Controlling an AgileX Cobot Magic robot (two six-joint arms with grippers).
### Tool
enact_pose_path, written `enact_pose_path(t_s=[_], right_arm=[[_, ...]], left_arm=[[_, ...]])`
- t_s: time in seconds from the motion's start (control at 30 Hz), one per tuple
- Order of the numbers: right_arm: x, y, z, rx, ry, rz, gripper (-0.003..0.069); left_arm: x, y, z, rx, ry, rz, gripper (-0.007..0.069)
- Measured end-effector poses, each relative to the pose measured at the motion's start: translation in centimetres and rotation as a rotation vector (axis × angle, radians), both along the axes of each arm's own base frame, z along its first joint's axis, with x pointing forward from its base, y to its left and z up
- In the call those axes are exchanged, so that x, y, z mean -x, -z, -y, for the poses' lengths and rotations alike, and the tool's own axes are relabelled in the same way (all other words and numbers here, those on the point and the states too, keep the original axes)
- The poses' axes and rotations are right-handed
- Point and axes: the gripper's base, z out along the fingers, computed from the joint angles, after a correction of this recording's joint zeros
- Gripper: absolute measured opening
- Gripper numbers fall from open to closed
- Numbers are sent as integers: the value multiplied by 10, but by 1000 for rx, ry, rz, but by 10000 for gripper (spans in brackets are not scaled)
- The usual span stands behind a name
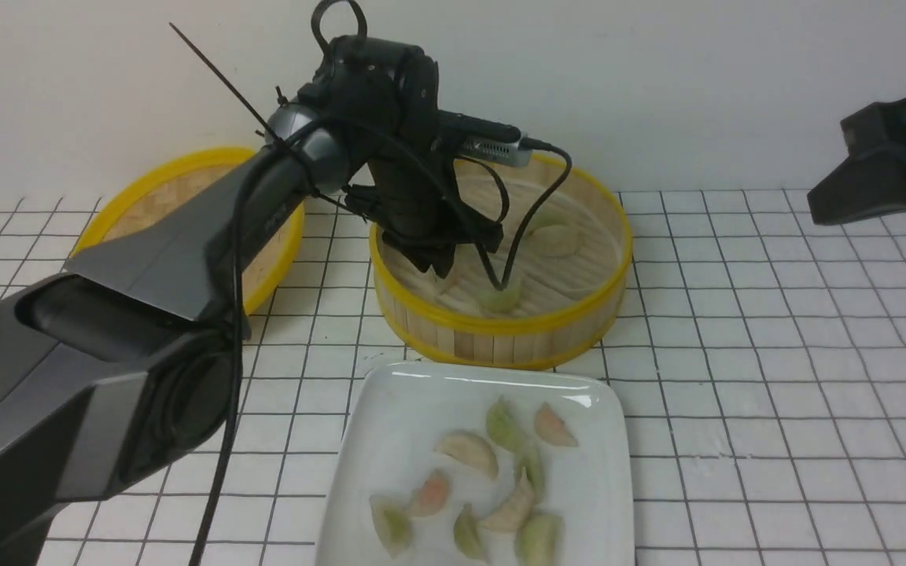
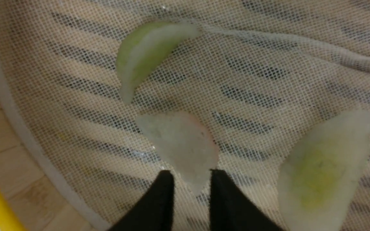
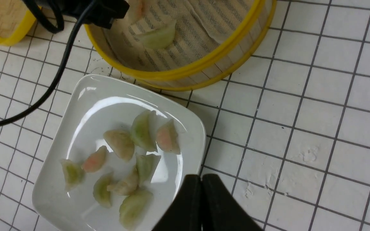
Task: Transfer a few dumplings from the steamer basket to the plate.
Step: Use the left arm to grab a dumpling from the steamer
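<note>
- Left gripper [image 2: 191,189]: jaws parted around a whitish dumpling [image 2: 178,141] inside the steamer basket [image 1: 500,330].
- Right gripper [image 3: 201,181]: jaws clenched, empty.
- Plate [image 1: 390,409], nearer than the basket: nine dumplings [image 3: 119,144].

Steamer basket [image 1: 500,334]: sitting mid-table on the tiled tabletop [image 1: 775,393], behind the plate.
Plate [image 1: 390,417]: lying just in front of the basket, on the near side.
Lid [image 1: 178,196]: lying left of the basket, near it.
Plated dumplings [image 1: 469,452]: lying clustered on the plate.
Basket dumplings [image 1: 500,299]: lying apart in the basket, on the mesh liner [image 2: 268,80].
</note>
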Motion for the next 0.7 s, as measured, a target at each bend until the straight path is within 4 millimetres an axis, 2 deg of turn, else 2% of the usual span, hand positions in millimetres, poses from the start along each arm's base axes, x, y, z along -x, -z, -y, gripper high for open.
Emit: enact_pose_path(t_s=[0.03, 0.07, 0.1, 0.13, 0.17, 0.2, 0.27, 0.33, 0.37, 0.4, 0.43, 0.47, 0.5, 0.57, 0.7], right_arm=[[0, 0, 0, 0, 0, 0, -10], [0, 0, 0, 0, 0, 0, -10], [0, 0, 0, -1, 1, -1, -10], [0, 0, 0, -1, 1, -1, -10], [0, 0, 0, -1, 1, -1, -10], [0, 0, 0, -1, 1, -1, -10], [0, 0, 0, -1, 1, -1, -10], [0, 0, 0, -1, 1, -1, -10], [0, 0, 0, -1, 1, -1, -10], [0, 0, 0, -1, 1, -1, -10], [0, 0, 0, -1, 1, -1, -10], [0, 0, 0, -1, 1, -1, -10], [0, 0, 0, -1, 1, -1, -10], [0, 0, 0, -1, 1, -1, -10], [0, 0, 0, -1, 1, -1, -10]], left_arm=[[-1, 2, 0, -1, 0, 1, 258], [-1, 4, 0, -2, 0, 1, 267], [-3, 8, 1, -1, -2, 8, 335], [-4, 10, 1, -3, -2, 12, 370], [-4, 11, 1, -2, -3, 13, 376], [-6, 17, 2, 1, -10, 17, 414], [-7, 22, 2, 2, -15, 16, 425], [-9, 23, 3, 10, -20, 27, 414], [-9, 24, 4, 13, -22, 27, 357], [-10, 24, 4, 14, -22, 28, 347], [-9, 24, 4, 15, -22, 21, 251], [-9, 24, 4, 14, -22, 20, 251], [-7, 21, 3, 7, -20, 8, 189], [-5, 14, 2, 5, -15, -7, 194], [-2, -22, 2, 36, 1, 52, 194]])
